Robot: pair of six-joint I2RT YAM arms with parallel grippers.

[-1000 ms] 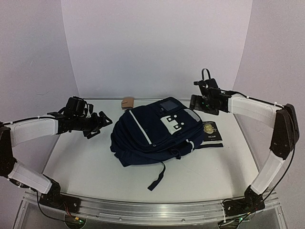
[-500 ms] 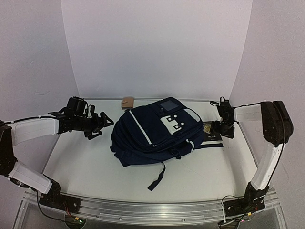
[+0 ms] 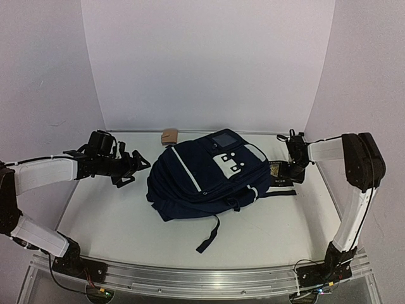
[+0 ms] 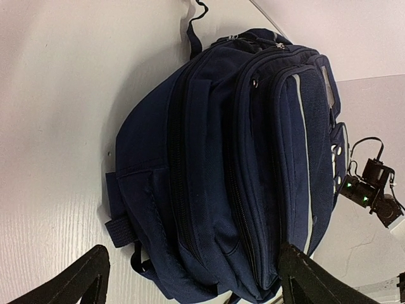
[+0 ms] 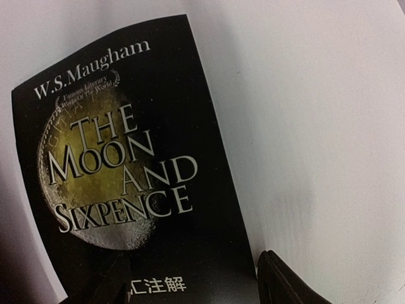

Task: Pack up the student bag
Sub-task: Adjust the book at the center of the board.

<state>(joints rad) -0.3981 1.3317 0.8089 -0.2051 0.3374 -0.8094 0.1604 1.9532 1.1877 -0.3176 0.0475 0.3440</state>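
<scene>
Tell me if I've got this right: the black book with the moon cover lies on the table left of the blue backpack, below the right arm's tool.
Not quite: the top external view shows the black book right of the blue backpack, not left. It does lie on the table, below the right arm's tool.

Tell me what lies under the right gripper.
A black book, The Moon and Sixpence, lies flat on the white table beside the backpack. From above, the right gripper covers part of it; whether it touches the book cannot be seen.
</scene>
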